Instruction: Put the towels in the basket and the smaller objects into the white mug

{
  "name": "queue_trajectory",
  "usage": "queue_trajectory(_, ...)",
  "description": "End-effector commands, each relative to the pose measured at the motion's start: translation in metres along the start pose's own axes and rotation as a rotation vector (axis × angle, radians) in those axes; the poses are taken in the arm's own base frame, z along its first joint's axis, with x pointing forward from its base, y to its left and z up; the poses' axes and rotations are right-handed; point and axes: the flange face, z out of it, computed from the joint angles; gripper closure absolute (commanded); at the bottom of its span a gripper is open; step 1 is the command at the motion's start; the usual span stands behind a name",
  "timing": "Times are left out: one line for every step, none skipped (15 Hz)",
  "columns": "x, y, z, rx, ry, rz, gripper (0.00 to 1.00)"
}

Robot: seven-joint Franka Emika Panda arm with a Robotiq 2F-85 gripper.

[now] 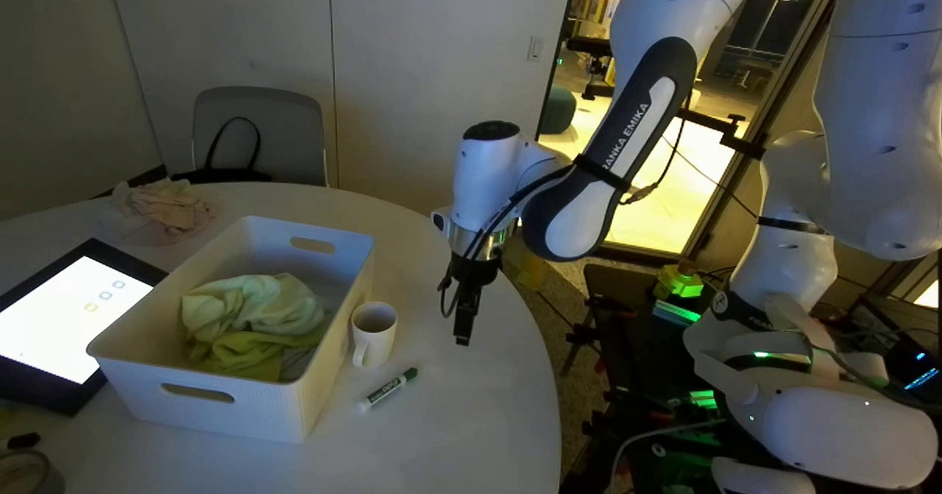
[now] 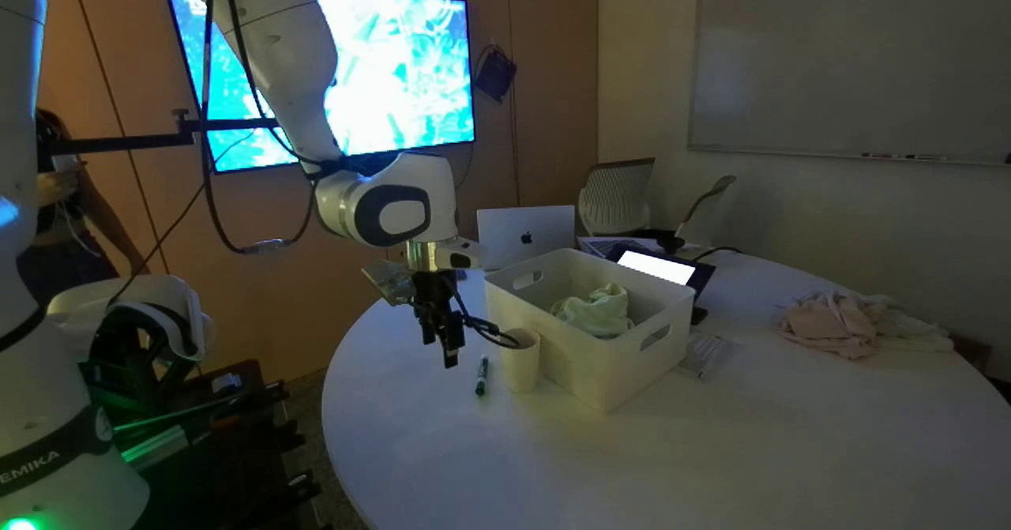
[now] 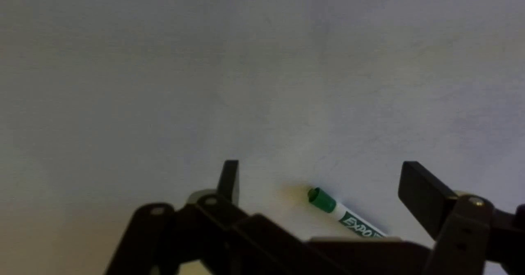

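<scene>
Marker with a white barrel and green cap point(image 3: 348, 217) lies at lower right of centre in the wrist view, on a smooth white tabletop point(image 3: 266, 82); EXPO reads in white on its green label. The black two-fingered gripper point(image 3: 320, 176) hangs over the tabletop, its jaws spread wide, part of the marker showing through the gap. In an exterior view, a small white cylindrical mug point(image 1: 375, 339) stands upright near the centre, just beside a large white rectangular plastic basket point(image 1: 257, 413); the marker is just below the mug in the frame. Inside the basket lie crumpled soft towels point(image 1: 254, 306), pale greenish white and yellow-green. At the left edge, a flat dark-framed tablet point(image 1: 51, 317) glows white, its icons too small to read. At upper right, lettering on the white robot arm with dark panels point(image 1: 640, 133) reads RANKA EMIKA. In an exterior view, a silver laptop point(image 2: 545, 234) at the centre bears a dark Apple logo.
</scene>
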Motion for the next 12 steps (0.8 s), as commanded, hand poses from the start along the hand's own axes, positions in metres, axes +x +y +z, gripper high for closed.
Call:
queue_trajectory(0.004, -0.026, 0.016, 0.032, 0.011, -0.091, 0.00)
queue_trajectory(0.005, -0.033, 0.020, 0.039, 0.014, -0.115, 0.00)
queue_trajectory(0.005, -0.039, 0.024, 0.045, 0.014, -0.134, 0.00)
queue_trajectory(0.006, -0.044, 0.026, 0.053, 0.017, -0.147, 0.00)
queue_trajectory(0.008, -0.049, 0.029, 0.060, 0.022, -0.148, 0.00)
queue_trajectory(0.011, -0.052, 0.031, 0.066, 0.032, -0.141, 0.00)
queue_trajectory(0.014, -0.055, 0.033, 0.075, 0.041, -0.135, 0.00)
queue_trajectory(0.017, -0.057, 0.033, 0.085, 0.048, -0.128, 0.00)
queue_trajectory(0.020, -0.059, 0.034, 0.097, 0.058, -0.115, 0.00)
queue_trajectory(0.024, -0.061, 0.036, 0.108, 0.075, -0.095, 0.00)
queue_trajectory(0.027, -0.063, 0.036, 0.120, 0.085, -0.080, 0.00)
queue_trajectory(0.030, -0.065, 0.037, 0.131, 0.096, -0.065, 0.00)
